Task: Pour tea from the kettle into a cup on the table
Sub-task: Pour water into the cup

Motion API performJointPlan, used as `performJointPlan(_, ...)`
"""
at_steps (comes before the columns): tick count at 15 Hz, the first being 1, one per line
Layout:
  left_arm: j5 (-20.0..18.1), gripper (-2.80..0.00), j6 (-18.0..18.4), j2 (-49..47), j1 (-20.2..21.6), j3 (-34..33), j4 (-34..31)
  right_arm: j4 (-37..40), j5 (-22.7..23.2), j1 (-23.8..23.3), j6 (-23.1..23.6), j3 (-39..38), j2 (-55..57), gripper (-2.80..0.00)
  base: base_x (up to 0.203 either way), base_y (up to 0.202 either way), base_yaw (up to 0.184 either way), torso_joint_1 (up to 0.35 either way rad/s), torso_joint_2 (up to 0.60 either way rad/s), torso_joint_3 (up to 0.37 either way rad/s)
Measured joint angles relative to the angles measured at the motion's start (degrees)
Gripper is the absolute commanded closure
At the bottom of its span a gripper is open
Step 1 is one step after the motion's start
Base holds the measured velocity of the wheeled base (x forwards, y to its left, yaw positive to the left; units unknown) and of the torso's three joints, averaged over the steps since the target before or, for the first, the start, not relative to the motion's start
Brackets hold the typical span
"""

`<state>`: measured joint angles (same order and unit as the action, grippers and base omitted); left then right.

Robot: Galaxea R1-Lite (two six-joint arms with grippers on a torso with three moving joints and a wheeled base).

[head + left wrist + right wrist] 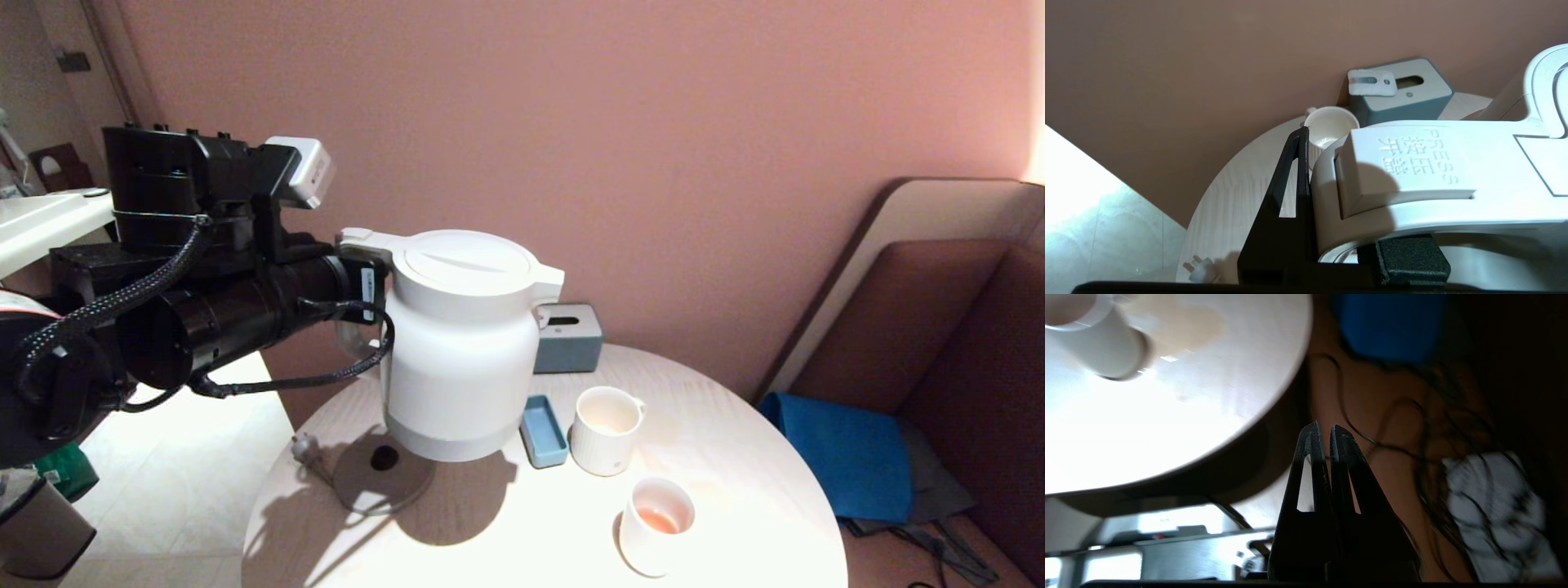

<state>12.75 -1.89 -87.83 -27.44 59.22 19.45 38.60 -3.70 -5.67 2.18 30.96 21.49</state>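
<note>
The cream-white kettle [457,351] hangs upright just above the table [735,457], spout pointing right. My left gripper [367,298] is shut on its loop handle, coming in from the left. In the left wrist view the gripper [1355,204] clamps the handle [1412,171] between a black finger [1290,183] and a padded one. The ribbed cup [606,429] [1329,122] stands right of the kettle with nothing visible inside. A smooth white cup [657,523] nearer me holds a little orange-pink tea [660,519]. My right gripper [1325,430] is shut and empty, low beside the table's edge [1274,404].
A grey base disc [384,478] with its plug [304,447] lies under the kettle. A small blue tray [544,431] sits between kettle and cup. A grey-blue tissue box [569,336] stands at the back. A blue bag [841,449] lies on the bench at right.
</note>
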Motion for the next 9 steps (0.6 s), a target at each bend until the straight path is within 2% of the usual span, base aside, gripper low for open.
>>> performJointPlan(2,0.0,0.00,0.1,0.4,0.0,-1.3,0.0,-2.0,6.8,0.0,-0.3,0.0,-3.3,0.00,0.000,0.000,0.000,0.000,0.00,0.000)
performJointPlan(4,0.1,0.00,0.1,0.7,0.0,-1.8,-0.1,-6.2,10.6,0.1,0.7,-0.3,-4.9,0.00,0.000,0.000,0.000,0.000,0.00,0.000)
performJointPlan(6,0.1,0.00,0.1,0.9,0.0,-1.8,0.1,-7.6,11.5,0.4,2.1,-1.3,-5.6,0.00,0.000,0.000,0.000,0.000,0.00,0.000)
performJointPlan(9,0.1,0.00,0.3,0.7,-0.1,-1.8,0.0,-8.0,11.2,3.7,2.0,-3.1,-6.2,0.00,0.000,0.000,0.000,0.000,0.00,0.000)
